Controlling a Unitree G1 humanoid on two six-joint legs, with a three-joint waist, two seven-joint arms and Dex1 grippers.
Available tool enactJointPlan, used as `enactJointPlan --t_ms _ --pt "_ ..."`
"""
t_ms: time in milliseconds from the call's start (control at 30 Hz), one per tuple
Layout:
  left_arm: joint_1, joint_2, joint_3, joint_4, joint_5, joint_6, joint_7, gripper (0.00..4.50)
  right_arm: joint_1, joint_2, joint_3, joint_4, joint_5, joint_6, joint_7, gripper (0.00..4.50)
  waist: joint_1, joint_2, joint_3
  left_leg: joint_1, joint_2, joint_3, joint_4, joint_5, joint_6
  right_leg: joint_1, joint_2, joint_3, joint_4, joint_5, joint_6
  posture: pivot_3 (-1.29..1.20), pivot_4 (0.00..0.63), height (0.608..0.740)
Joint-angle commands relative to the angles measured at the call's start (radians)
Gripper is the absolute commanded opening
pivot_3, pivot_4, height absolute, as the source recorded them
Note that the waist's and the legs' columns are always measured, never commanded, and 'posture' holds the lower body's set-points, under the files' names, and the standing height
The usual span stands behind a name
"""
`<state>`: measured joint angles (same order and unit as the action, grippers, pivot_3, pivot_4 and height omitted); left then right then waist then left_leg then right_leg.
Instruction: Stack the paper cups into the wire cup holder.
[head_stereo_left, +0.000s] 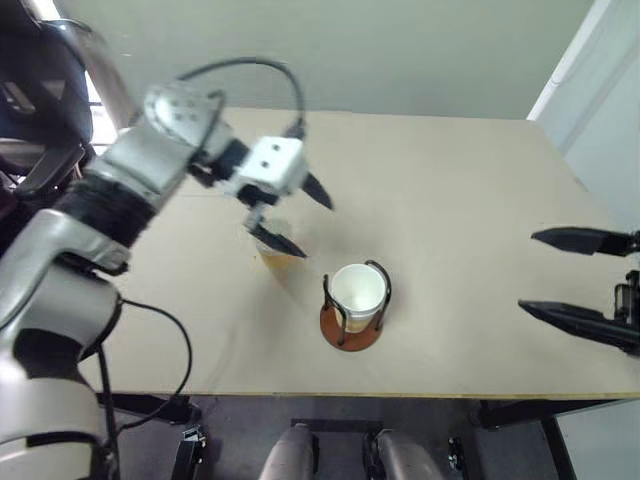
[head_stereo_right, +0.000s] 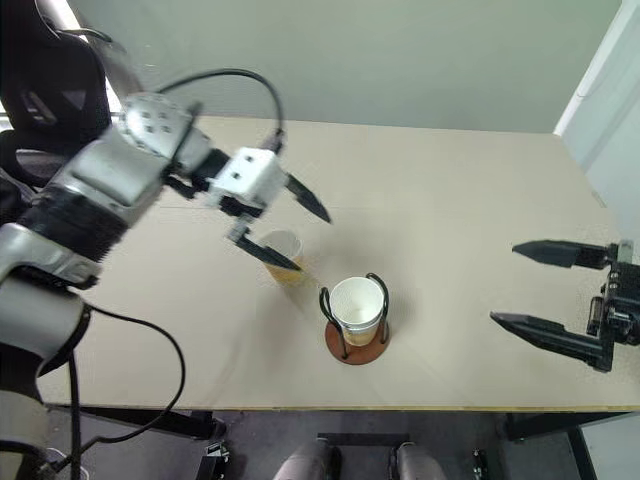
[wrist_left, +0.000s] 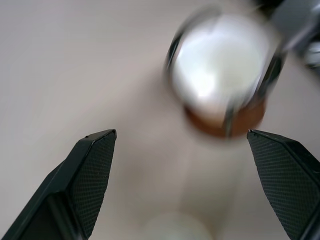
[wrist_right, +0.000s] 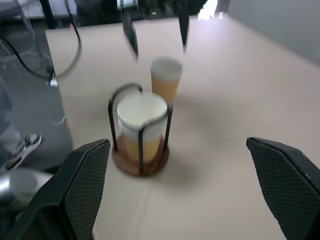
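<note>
One cup (head_stereo_right: 281, 252) stands loose on the table (head_stereo_right: 470, 200), just beside the holder (head_stereo_right: 356, 322) on its far left, well in from every edge, while the holder near the front edge already has cups nested in it. Your left gripper (head_stereo_right: 288, 236) hangs wide open and empty high up and past the loose cup toward the holder, so move back left while lowering around it and close gently below the rim. Keep the right gripper (head_stereo_right: 545, 287), also wide open and empty, parked by the right edge.

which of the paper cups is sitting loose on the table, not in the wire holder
The cup beside the holder stands upright on the bare table. The other cup sits inside the wire holder.
</note>
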<state>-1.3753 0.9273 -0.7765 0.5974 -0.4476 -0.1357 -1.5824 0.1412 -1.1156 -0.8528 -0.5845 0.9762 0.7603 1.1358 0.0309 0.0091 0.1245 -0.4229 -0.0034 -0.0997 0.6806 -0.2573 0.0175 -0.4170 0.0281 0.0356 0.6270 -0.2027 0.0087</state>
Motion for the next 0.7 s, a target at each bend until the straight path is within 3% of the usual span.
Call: enactJointPlan --t_ms 33,400,600,700 --pt "0.043 0.025 0.070 0.118 0.114 -0.043 -0.032 4.48 0.040 -0.039 -0.051 0.039 -0.121 -0.057 0.082 4.50 0.003 0.000 0.000 0.000 0.000 0.000 0.000 0.000 0.000 0.000 0.000 0.000 0.000 0.000 0.000 0.00 0.150 0.740" --pt "0.127 -0.097 0.167 0.245 0.249 -0.108 -0.032 4.48 -0.037 -0.069 -0.001 0.105 -0.160 -0.091 0.142 4.50 0.009 0.000 0.000 -0.001 -0.002 0.000 0.002 0.001 0.003 0.000 -0.002 0.000 0.000 0.001 0.000 0.00 0.150 0.740" --pt "0.158 -0.134 0.160 0.282 0.337 -0.167 -0.032 4.48 -0.033 -0.065 -0.021 0.086 -0.160 -0.074 0.144 4.50 0.007 0.000 0.000 -0.001 -0.002 0.001 0.001 0.001 0.003 0.000 -0.002 0.000 0.000 0.001 0.000 0.00 0.150 0.740" --pt "0.157 -0.172 0.195 0.335 0.387 -0.193 -0.018 3.92 -0.026 -0.064 -0.029 0.079 -0.163 -0.067 0.146 4.50 0.009 0.000 0.000 -0.001 -0.002 0.001 0.001 0.001 0.003 0.000 -0.002 0.000 0.000 0.001 0.000 0.00 0.150 0.740"
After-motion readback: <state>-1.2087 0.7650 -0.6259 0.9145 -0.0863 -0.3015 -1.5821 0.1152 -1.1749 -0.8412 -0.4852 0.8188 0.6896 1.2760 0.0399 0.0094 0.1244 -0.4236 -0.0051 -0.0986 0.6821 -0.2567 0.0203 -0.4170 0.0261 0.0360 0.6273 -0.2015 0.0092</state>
